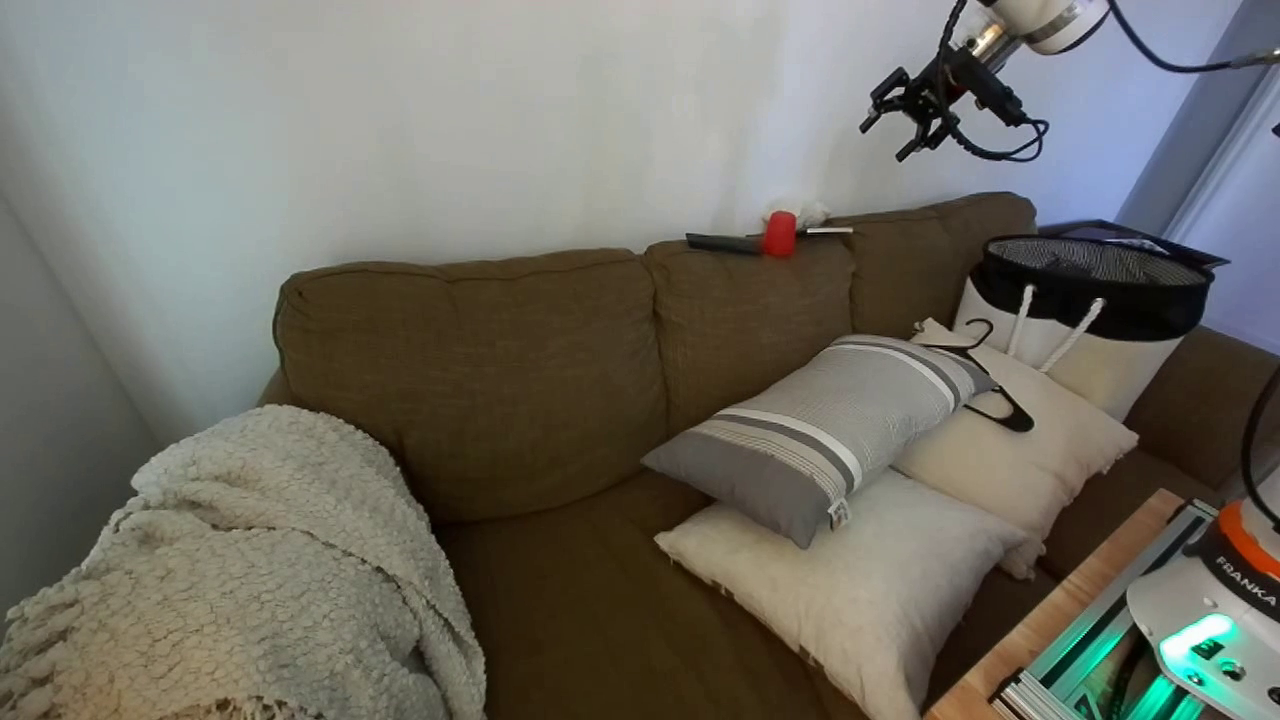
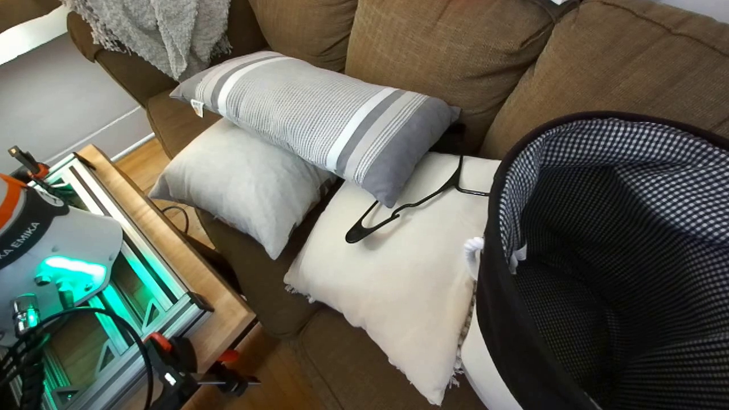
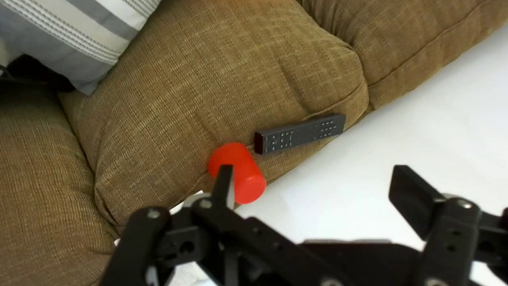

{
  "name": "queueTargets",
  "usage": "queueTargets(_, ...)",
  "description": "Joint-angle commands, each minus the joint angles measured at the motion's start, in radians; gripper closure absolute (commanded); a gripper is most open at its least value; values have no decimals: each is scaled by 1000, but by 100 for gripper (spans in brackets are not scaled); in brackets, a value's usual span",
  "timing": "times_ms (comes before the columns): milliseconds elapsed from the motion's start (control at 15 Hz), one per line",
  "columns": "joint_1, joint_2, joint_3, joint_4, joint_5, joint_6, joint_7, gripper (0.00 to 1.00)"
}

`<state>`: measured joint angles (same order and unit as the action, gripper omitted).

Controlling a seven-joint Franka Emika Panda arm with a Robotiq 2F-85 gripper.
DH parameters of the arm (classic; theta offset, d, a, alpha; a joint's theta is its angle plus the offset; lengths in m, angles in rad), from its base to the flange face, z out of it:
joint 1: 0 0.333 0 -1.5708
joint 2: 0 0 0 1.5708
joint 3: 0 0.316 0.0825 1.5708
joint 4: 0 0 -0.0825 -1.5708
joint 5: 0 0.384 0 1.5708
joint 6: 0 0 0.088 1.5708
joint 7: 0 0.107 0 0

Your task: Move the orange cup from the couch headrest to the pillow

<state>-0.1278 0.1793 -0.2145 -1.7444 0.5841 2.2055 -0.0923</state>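
The red-orange cup (image 1: 779, 233) rests upside down on the couch headrest (image 1: 560, 262), close to the wall. It also shows in the wrist view (image 3: 250, 174), partly hidden behind one fingertip. My gripper (image 1: 884, 141) is open and empty, up in the air beside the wall, above and to the right of the cup in that exterior view. In the wrist view the jaws (image 3: 313, 178) stand wide apart with the white wall between them. A grey striped pillow (image 1: 850, 410) lies on top of white pillows (image 1: 850, 570) on the seat; it also shows in an exterior view (image 2: 307, 114).
A dark remote (image 3: 301, 133) lies beside the cup on the headrest. A black hanger (image 2: 367, 228) lies on a cream pillow (image 2: 387, 273). A tall fabric basket (image 1: 1180, 300) stands on the couch's right. A fleece blanket (image 1: 290, 540) covers the left end.
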Motion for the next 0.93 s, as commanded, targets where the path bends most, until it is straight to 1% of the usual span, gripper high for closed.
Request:
queueTargets(0, -65, 225, 49, 252, -42, -77, -60, 0)
queueTargets(67, -71, 275, 59, 308, -92, -98, -51, 0)
queueTargets(200, -60, 368, 58, 418, -234, -126, 2, 0)
queueTargets(333, -45, 456, 52, 524, -361, -117, 37, 0)
queueTargets(400, -42, 507, 58, 576, -407, -70, 29, 0)
queueTargets(467, -53, 553, 74, 631, -419, -48, 16, 0)
queueTargets(533, -80, 587, 114, 685, -380, -69, 0, 0)
queueTargets(600, -66, 488, 105, 545, -399, -50, 19, 0)
queueTargets(667, -68, 514, 114, 575, -400, -51, 19, 0)
queueTargets(867, -69, 512, 116, 574, -401, -50, 19, 0)
